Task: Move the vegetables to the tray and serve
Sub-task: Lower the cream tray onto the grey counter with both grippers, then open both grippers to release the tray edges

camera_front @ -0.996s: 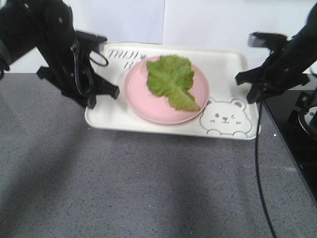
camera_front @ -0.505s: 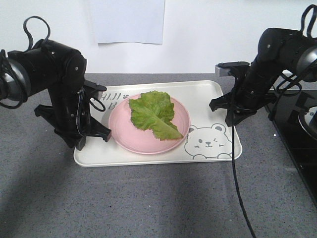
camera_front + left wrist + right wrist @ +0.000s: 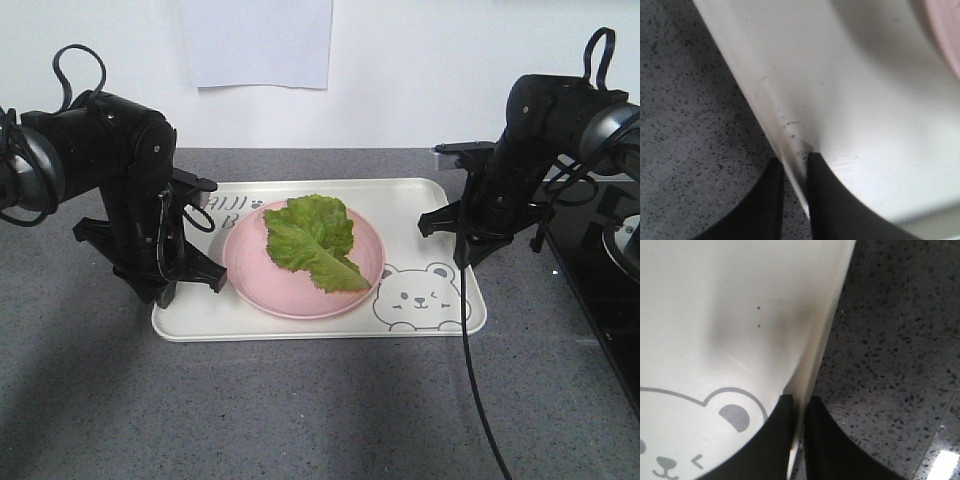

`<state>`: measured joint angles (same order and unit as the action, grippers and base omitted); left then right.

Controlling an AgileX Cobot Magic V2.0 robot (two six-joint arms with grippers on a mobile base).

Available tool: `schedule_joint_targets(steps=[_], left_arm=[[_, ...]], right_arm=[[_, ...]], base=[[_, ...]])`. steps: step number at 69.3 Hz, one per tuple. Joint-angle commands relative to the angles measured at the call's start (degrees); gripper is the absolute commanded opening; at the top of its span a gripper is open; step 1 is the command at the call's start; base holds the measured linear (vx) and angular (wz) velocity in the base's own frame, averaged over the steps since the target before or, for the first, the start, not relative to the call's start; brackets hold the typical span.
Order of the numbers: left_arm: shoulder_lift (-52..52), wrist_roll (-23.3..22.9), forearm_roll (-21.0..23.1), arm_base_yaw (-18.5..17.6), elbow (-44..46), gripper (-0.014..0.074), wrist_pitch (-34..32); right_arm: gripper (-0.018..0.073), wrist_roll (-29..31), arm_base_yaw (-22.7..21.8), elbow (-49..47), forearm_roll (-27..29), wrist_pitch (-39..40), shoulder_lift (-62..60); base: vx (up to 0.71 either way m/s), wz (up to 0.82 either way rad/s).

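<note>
Your left gripper [image 3: 792, 200] and right gripper [image 3: 797, 440] each pinch an end rim of the tray [image 3: 430, 195], with the lettuce leaf [image 3: 310, 240] on the pink plate [image 3: 250, 285] midway between them.

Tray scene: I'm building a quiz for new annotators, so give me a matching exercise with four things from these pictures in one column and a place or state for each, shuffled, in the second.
Column 1:
1. lettuce leaf
2. pink plate
3. left tool
4. right tool

Column 2:
A. clamped on the rim of the tray beside the bear face
B. lying on the plate
C. clamped on the tray rim at the lettering end
D. sitting flat inside the tray

Pairs: 1-B, 2-D, 3-C, 4-A
</note>
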<state>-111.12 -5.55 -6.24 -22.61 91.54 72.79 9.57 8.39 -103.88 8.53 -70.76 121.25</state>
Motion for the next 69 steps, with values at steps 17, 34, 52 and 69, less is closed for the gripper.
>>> schedule_joint_targets(steps=[17,34,52,69], left_arm=[[3.4,2.9,4.1,-1.7,1.7,-0.0006,-5.0],[3.4,2.9,4.1,-1.7,1.7,0.0001,-3.8],[3.4,2.8,4.1,-1.7,1.7,0.0048,-2.3],[3.4,2.5,3.5,-1.7,1.7,0.0128,-1.8]], right_arm=[[0.0061,2.2,1.8,-1.5,5.7,-2.8,-3.5],[0.0204,2.0,1.8,-1.5,6.0,-2.8,-3.5],[0.0358,0.6,1.8,-1.5,6.1,-2.8,-3.5],[0.0375,-0.2,1.9,-1.5,6.4,-2.8,-3.5]], base=[[0.00,0.00],[0.00,0.00],[0.00,0.00],[0.00,0.00]])
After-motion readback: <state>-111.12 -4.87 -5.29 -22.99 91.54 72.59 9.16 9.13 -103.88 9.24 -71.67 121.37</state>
